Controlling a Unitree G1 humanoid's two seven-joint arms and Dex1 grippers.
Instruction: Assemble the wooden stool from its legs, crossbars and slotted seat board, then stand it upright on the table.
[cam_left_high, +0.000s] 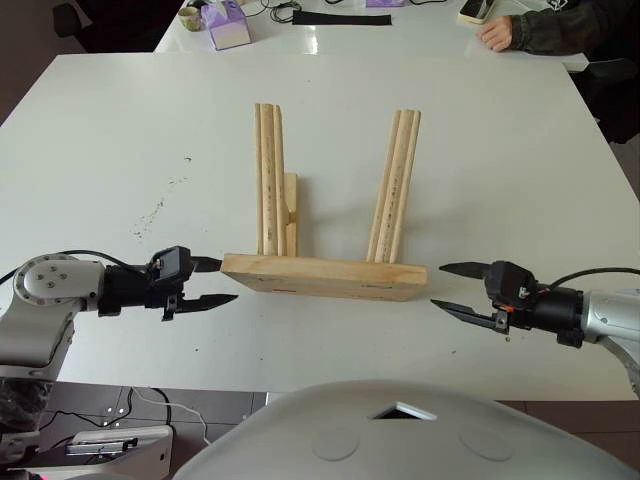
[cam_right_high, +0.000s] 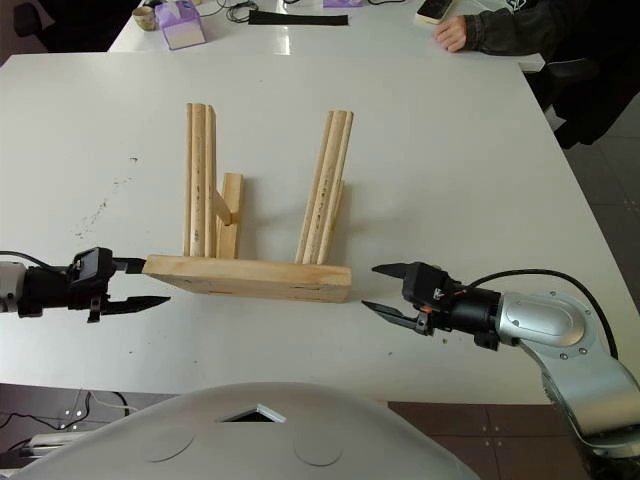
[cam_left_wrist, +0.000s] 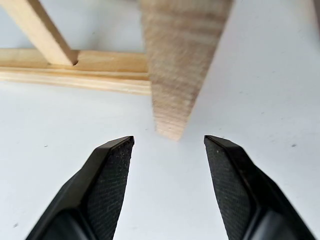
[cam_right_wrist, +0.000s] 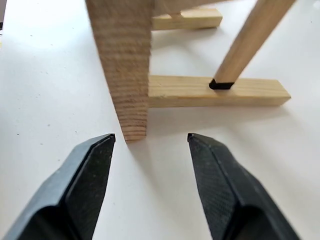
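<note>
A pale wooden stool (cam_left_high: 385, 215) lay on its side in the middle of a wide white table (cam_left_high: 500, 180). Its thick rectangular seat board (cam_left_high: 322, 277) stood on edge, facing the robot. Two sets of slim wooden legs, one on the left (cam_left_high: 269, 170) and one on the right (cam_left_high: 398, 170), pointed away across the table. A short wooden crossbar (cam_left_high: 291, 200) sat against the left set.

The left gripper (cam_left_high: 228, 280) sat low at the board's left end. Its black fingers (cam_left_wrist: 107, 185) were spread apart, grasping nothing, with the board's corner just ahead of the gap between them. The right gripper (cam_left_high: 436, 285) sat just beside the board's right end, apart from it. Its fingers (cam_right_wrist: 90, 185) were also spread and held nothing.

A scatter of dark specks (cam_left_high: 155, 210) marked the table to the left of the stool. Behind the table's far edge stood a second white table (cam_left_high: 400, 35). It carried a purple tissue box (cam_left_high: 227, 25), a small cup (cam_left_high: 189, 17) and a flat black strip (cam_left_high: 342, 18), all well apart from the stool.

Open tabletop stretched to both sides of the stool and beyond the leg tips. The near edge ran close below both grippers.
</note>
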